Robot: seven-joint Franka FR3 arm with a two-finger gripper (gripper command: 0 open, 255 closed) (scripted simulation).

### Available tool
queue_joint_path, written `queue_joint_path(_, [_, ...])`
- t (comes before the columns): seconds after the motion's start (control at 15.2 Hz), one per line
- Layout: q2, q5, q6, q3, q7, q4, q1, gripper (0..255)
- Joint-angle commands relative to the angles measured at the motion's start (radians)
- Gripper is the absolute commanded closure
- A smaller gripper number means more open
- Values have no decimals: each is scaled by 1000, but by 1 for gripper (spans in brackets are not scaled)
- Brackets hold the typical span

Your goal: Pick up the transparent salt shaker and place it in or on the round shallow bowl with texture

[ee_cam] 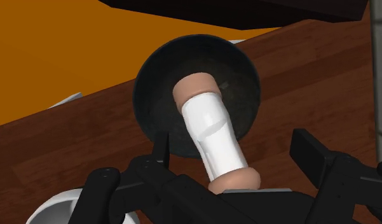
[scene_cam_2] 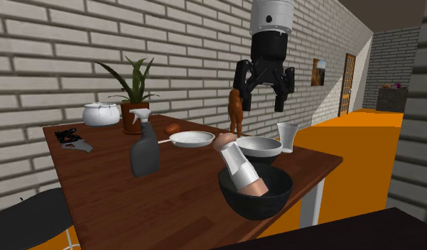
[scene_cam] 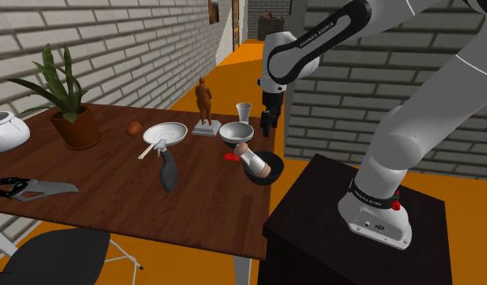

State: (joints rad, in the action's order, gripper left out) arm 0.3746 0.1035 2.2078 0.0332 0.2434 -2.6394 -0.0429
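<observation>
While claw (scene_cam_2: 261, 105) hangs wide open, empty, salt shaker (scene_cam_2: 240, 169) leans in black bowl (scene_cam_2: 267, 203); white body, tan ends.

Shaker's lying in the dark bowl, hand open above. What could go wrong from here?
The shaker lies tilted, one end poking over the rim of the dark bowl; a knock could tip it out.
That bowl sits near the table edge, so the shaker might fall to the floor.
The open hand hangs near the white bowl and cup; a low move could hit them.
</observation>
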Motion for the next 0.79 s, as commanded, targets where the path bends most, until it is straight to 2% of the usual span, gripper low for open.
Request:
queue_joint_path(0.0, [0, 0, 0, 0, 0, 0, 0, 0])
queue_joint_path(0.26, [63, -11, -147, -7, -4, 84, -7, 0])
queue_joint_path(0.73, [63, -11, -147, -7, -4, 84, -7, 0])
